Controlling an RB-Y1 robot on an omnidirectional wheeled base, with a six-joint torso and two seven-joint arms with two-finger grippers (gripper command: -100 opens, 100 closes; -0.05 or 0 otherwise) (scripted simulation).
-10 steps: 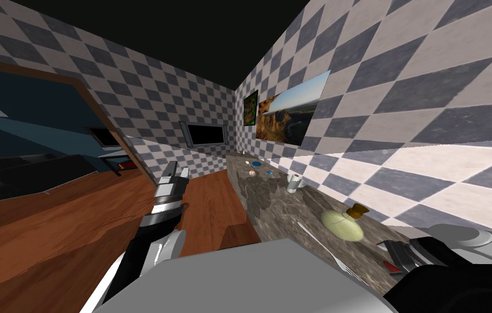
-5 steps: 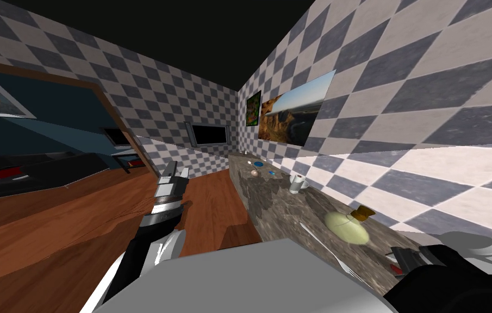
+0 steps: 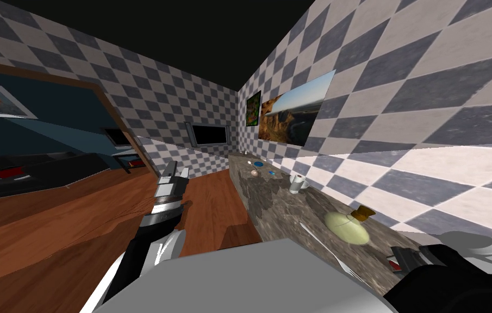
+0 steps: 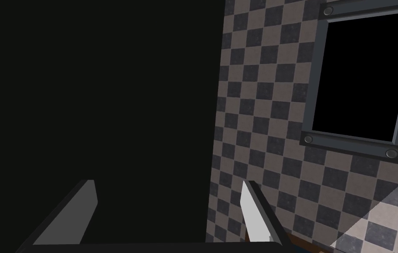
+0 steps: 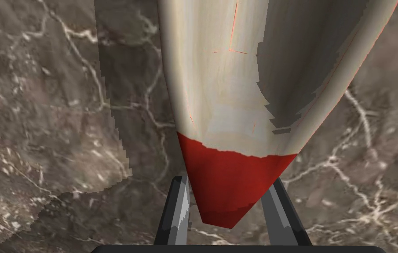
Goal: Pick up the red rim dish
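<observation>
The dish (image 5: 237, 88) is cream-white with a red rim (image 5: 231, 180) and lies on the brown marbled counter (image 5: 52, 131). My right gripper (image 5: 228, 211) has a finger on each side of the red rim, pressing against it. In the head view the right gripper (image 3: 402, 260) sits low at the counter's near right end, with a sliver of red (image 3: 394, 267) at its tip. My left gripper (image 3: 176, 169) is held up over the wooden floor, away from the counter. Its fingers (image 4: 255, 215) stand wide apart with nothing between them.
Along the counter (image 3: 288, 212) stand a pale green round bottle with a brown stopper (image 3: 346, 226), a white mug (image 3: 296, 183) and small items farther back. Thin cutlery (image 3: 315, 239) lies near the front edge. The checkered wall runs close behind; wooden floor (image 3: 76, 228) opens to the left.
My right gripper's fingers have closed in on the dish's red rim. The head view shifted slightly at first, then held still. The left arm has not moved.
</observation>
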